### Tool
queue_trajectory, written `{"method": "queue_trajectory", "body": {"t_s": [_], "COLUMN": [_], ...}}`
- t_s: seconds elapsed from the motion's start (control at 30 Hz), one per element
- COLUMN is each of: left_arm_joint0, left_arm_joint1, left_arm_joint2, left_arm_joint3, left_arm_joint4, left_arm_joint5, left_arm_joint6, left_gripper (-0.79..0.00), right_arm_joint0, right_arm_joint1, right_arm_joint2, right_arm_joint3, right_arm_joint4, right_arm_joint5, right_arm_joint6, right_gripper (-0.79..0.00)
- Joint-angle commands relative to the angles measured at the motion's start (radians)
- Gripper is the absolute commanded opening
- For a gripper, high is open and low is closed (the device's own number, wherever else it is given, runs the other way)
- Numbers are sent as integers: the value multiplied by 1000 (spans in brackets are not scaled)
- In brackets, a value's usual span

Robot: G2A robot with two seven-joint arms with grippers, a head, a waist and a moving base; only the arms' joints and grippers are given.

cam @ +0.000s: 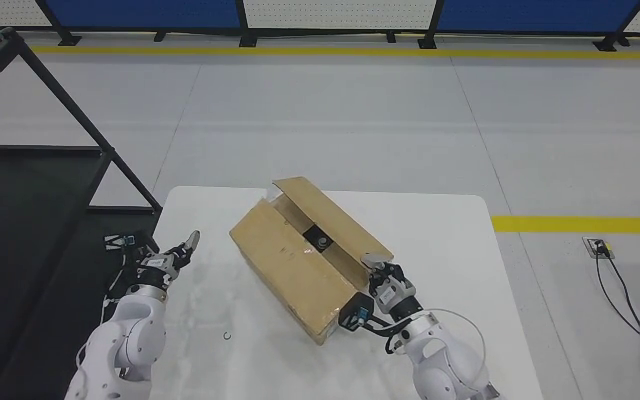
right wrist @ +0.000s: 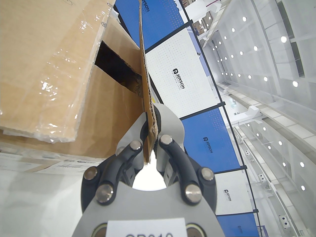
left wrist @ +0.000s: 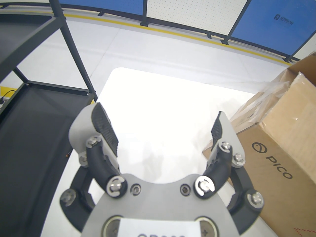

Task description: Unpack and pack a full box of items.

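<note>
A brown cardboard box (cam: 290, 265) lies slantwise in the middle of the white table (cam: 440, 215), its top partly open with a dark item (cam: 320, 240) showing in the gap. One long flap (cam: 335, 222) stands out along the box's right side. My right gripper (cam: 378, 266) is at the near end of that flap and is shut on the flap's edge (right wrist: 148, 114). Tape glints on the box's end flap (right wrist: 49, 57). My left gripper (cam: 186, 245) sits over the table's left edge, open and holding nothing, with the box (left wrist: 279, 139) off to its side.
A black metal shelf frame (cam: 60, 160) stands just left of the table. A small ring-like bit (cam: 229, 335) lies on the table near the front left. Bare table surface lies to the right of the box and at the back.
</note>
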Motion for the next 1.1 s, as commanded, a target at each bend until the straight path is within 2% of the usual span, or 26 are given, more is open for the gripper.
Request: {"method": "queue_trajectory", "body": {"t_s": [0.0, 0.33, 0.57, 0.63, 0.67, 0.7, 0.73, 0.8, 0.87, 1.07], "left_arm_joint0": [-4, -56, -109, -118, -123, -128, -132, -142, -151, -176], "left_arm_joint1": [0, 4, 6, 6, 6, 5, 5, 4, 3, 2], "left_arm_joint2": [-1, 14, 59, 72, 80, 86, 93, 104, 115, 139], "left_arm_joint3": [4, 71, 136, 151, 159, 167, 175, 190, 204, 237], "left_arm_joint4": [-2, 19, 83, 98, 102, 108, 113, 117, 125, 152], "left_arm_joint5": [-5, -61, -130, -143, -150, -154, -157, -162, -166, -192], "left_arm_joint6": [0, -1, 21, 27, 27, 28, 30, 34, 38, 69], "left_gripper": [0, 0, 0, 0, 0, 0, 0, 0, 0, 0], "right_arm_joint0": [-5, -53, -77, -80, -81, -83, -85, -91, -97, -132], "right_arm_joint1": [1, 11, 15, 16, 16, 17, 17, 18, 19, 25], "right_arm_joint2": [4, 31, 54, 59, 61, 63, 64, 68, 72, 97], "right_arm_joint3": [-9, -62, -73, -74, -74, -74, -74, -76, -80, -103], "right_arm_joint4": [0, -14, -2, 7, 10, 11, 14, 16, 18, 25], "right_arm_joint5": [-8, -44, -54, -55, -54, -54, -52, -51, -51, -45], "right_arm_joint6": [-4, -35, -47, -47, -48, -50, -53, -60, -67, -83], "right_gripper": [-785, -785, -785, -434, -394, -256, -200, -135, 0, 0]}}
